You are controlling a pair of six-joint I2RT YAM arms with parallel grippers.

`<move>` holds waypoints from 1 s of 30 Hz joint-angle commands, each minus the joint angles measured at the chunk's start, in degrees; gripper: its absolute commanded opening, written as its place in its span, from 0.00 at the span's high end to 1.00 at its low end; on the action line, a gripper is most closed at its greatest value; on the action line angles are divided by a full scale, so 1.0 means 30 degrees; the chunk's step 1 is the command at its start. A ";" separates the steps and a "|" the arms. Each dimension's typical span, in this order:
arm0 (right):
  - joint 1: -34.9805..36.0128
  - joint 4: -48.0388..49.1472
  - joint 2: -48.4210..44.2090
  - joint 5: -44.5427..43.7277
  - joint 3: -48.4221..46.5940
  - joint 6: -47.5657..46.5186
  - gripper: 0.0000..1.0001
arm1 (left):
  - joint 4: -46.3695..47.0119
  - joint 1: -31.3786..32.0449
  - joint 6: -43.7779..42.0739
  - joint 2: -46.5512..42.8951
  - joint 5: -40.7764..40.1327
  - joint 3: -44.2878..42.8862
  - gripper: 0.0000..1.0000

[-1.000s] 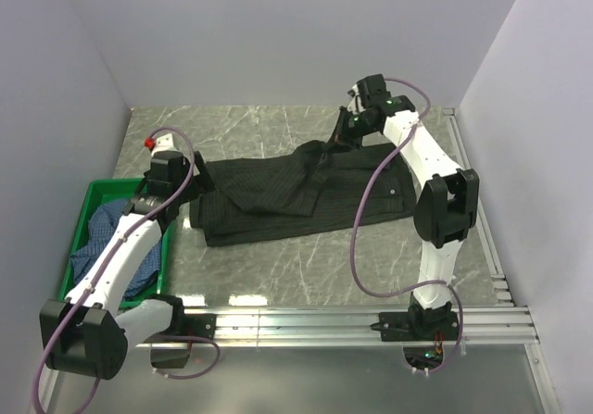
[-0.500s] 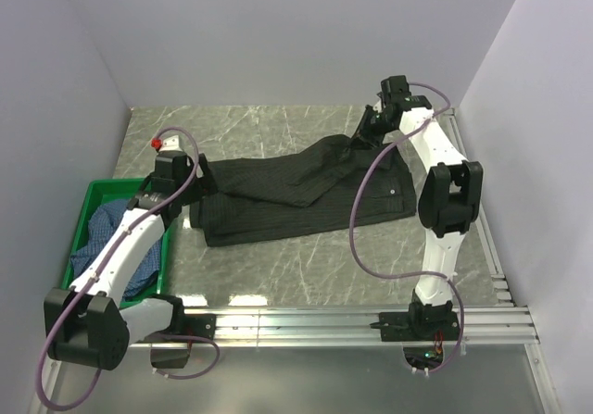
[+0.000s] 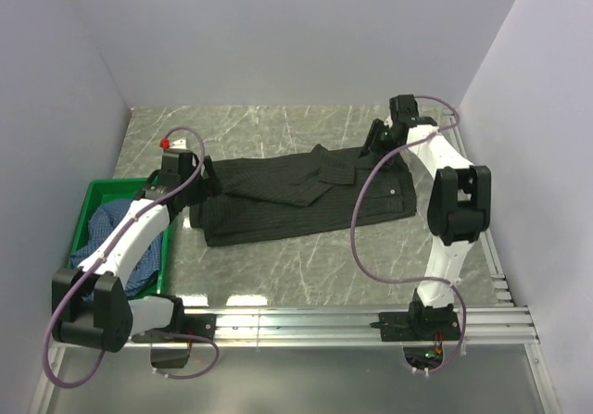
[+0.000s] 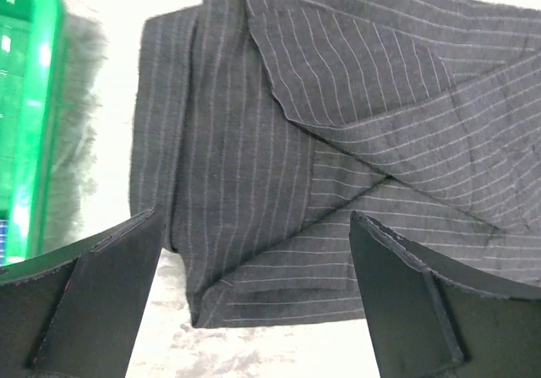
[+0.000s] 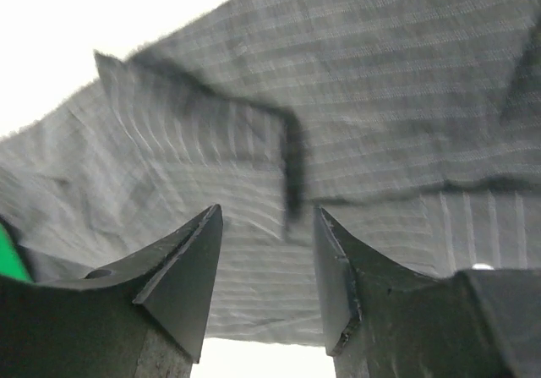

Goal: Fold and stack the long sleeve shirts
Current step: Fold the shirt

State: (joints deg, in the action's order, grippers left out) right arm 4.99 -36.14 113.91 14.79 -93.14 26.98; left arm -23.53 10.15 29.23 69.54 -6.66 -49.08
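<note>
Lying on grey marbled table (image 3: 269, 122), black shirt (image 3: 278, 196), lilac walls (image 3: 296, 34)

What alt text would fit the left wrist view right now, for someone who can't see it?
A black pinstriped shirt, folded into overlapping layers, lies flat on the pale table beneath the left arm's open fingers, which hold nothing. The rim of a green crate shows at the left edge, apart from the shirt.
</note>
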 commanded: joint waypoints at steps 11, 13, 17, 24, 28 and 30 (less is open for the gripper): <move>-0.2657 0.5570 -0.2610 -0.1854 0.5061 0.1785 0.46 | 0.1450 -0.0015 0.4519 0.3361 0.1545 -0.2744 0.04; -0.2981 0.6300 -0.2346 -0.1445 0.5236 0.2311 0.46 | 0.2185 -0.0015 0.5662 0.4239 0.1603 -0.2537 0.04; -0.3743 0.7885 -0.1294 0.0220 0.5414 0.3075 0.46 | 0.3886 -0.0015 0.6953 0.5704 0.1311 -0.1922 0.05; -0.3921 0.8238 0.0643 0.1339 0.4300 0.3222 0.46 | 0.4560 -0.0015 0.7422 0.8254 0.1280 -0.1747 0.05; -0.3921 0.8910 0.1141 0.1838 0.4329 0.3398 0.47 | 0.5234 -0.0015 0.7716 0.8549 0.1603 -0.0927 0.05; -0.3921 0.8970 0.1406 0.2014 0.4300 0.3457 0.49 | 0.5381 -0.0044 0.7891 0.8608 0.1662 -0.0458 0.05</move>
State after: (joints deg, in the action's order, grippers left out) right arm -6.94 -12.47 117.60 19.00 -77.93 36.60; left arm -10.13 10.13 51.05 94.87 -2.74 -52.21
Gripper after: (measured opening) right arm 0.514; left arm 0.950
